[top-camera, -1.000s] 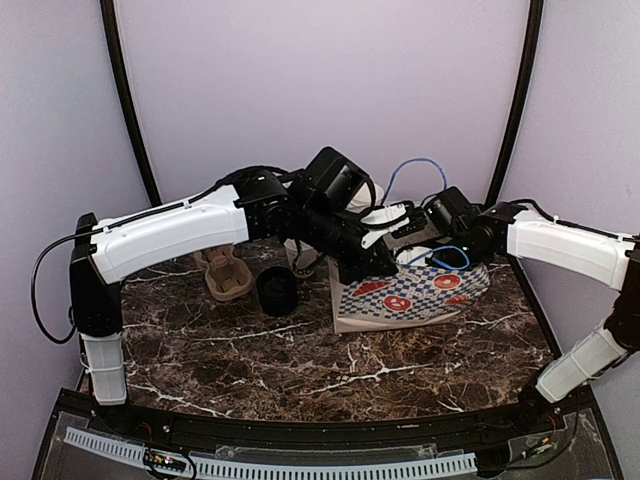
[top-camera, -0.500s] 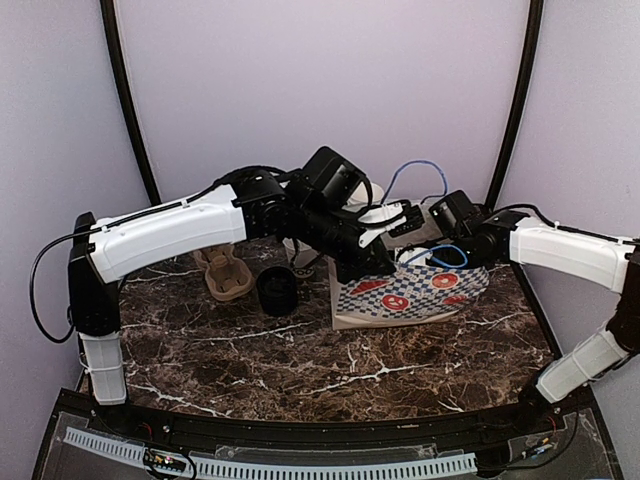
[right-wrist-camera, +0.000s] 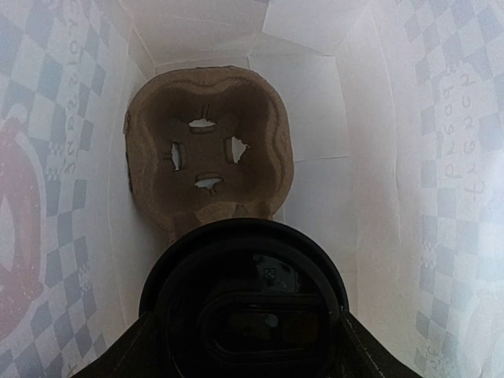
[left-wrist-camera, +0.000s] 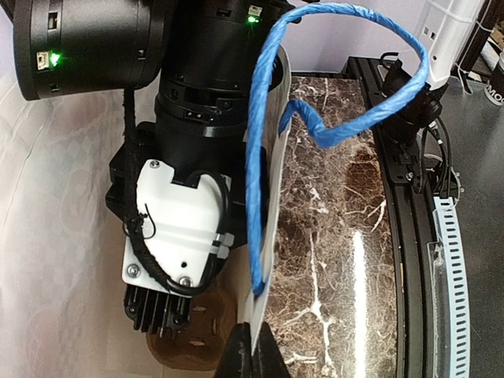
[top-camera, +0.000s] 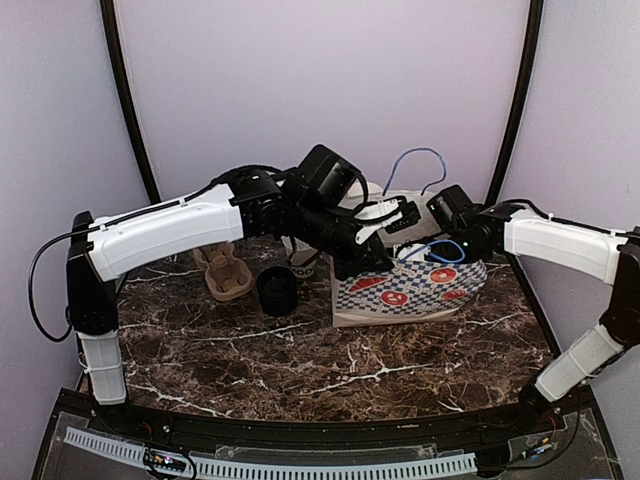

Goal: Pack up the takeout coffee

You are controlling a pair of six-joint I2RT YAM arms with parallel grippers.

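Placing step: R gripper [right-wrist-camera: 249,346] grips coffee [right-wrist-camera: 248,276] inside bag [right-wrist-camera: 394,118]; L gripper [left-wrist-camera: 252,356] pinches bag rim. Next, you release it in one cup well of carrier [right-wrist-camera: 209,150].

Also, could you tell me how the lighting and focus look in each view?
Top view: even light, sharp. Left wrist: white glare streaks on the table; the bag wall is washed out. Right wrist: the lid sits close, dark and soft; the carrier is sharp, the bag's checks glowing through.

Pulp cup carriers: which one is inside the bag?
The carrier on the floor of the checkered bag, beneath the black lid; the other carrier sits on the marble table, left of the bag.
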